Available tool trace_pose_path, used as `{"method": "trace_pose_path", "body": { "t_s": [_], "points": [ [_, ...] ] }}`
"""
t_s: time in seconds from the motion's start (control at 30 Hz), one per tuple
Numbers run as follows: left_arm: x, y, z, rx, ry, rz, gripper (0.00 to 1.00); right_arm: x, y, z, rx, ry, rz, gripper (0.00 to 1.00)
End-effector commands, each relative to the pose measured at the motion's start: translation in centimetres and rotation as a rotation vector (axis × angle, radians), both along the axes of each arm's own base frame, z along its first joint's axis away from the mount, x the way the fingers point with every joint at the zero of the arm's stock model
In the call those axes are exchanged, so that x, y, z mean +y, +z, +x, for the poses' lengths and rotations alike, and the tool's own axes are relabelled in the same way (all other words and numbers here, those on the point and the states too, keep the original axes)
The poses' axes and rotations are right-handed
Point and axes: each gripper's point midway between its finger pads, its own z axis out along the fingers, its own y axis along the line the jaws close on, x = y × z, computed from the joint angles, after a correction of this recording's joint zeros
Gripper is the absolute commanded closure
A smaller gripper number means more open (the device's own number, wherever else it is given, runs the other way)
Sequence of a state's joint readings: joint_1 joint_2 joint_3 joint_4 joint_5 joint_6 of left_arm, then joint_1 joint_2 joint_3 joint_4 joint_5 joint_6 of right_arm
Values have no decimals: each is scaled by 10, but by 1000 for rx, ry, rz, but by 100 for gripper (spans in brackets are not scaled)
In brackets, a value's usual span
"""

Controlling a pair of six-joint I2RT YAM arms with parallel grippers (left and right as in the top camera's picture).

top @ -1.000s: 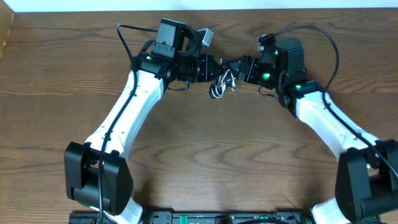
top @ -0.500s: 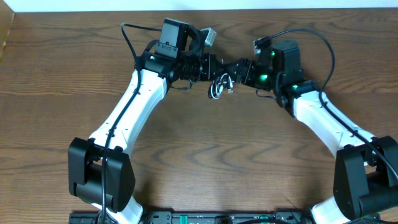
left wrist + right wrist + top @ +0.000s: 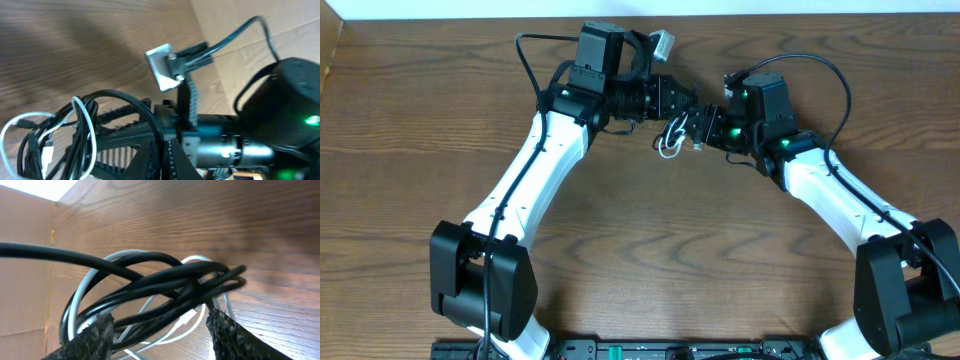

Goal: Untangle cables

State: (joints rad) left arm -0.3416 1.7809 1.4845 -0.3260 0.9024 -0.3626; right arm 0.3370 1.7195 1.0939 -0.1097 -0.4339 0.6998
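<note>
1. Starting at the right wrist, the right gripper (image 3: 160, 322) has its jaws spread wide, with one textured finger at 7 o'clock of that view and the other at 5 o'clock. The bundle crosses the gap unpinched. Closing here would likely clamp several strands together, and pulling would then cinch the tangle instead of freeing one cord.

2. Just beyond the fingers, the black cable (image 3: 165, 280) runs in several overlapping loops with the white cable (image 3: 84, 114) threaded through them. A pull on the wrong loop could tighten the crossing or strain a plug. No plug can be made out clearly here.

3. Seen from overhead, the bundle lies at 12 o'clock of the table (image 3: 640, 250), between the two grippers. The left gripper (image 3: 678, 100) is at 12 o'clock of the bundle and the right gripper at 3 o'clock. Whether the left jaws are closed on a strand cannot be told. If they are not, the whole bundle would probably just drag after the right arm.

4. The two wrists are close together, so a careless swing could knock one into the other or snag a cord on the hardware.

5. Farthest out, the table's far edge runs at 12 o'clock, and a dropped or flung bundle could slide past it.
</note>
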Motion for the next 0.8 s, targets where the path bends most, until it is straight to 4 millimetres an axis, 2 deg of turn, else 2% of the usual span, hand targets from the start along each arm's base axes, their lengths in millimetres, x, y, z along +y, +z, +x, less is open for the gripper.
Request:
{"method": "trace_pose_path", "body": {
  "t_s": [0.0,0.23,0.4,0.57,0.77],
  "points": [
    [-8,16,-5,7,-56,-81,93,-10,-2,8,-6,-55,-46,42],
    [-9,55,-5,-143,-135,-188,93,-26,-17,6,49,-93,-82,42],
    [-1,77,-1,-246,-135,-211,93,-37,-42,5,123,-106,-90,42],
    [6,81,-2,-281,-152,-216,92,-41,-62,3,181,-105,-90,43],
    [11,80,2,-285,-137,-209,93,-46,-69,2,201,-112,-103,43]
  ]
}}
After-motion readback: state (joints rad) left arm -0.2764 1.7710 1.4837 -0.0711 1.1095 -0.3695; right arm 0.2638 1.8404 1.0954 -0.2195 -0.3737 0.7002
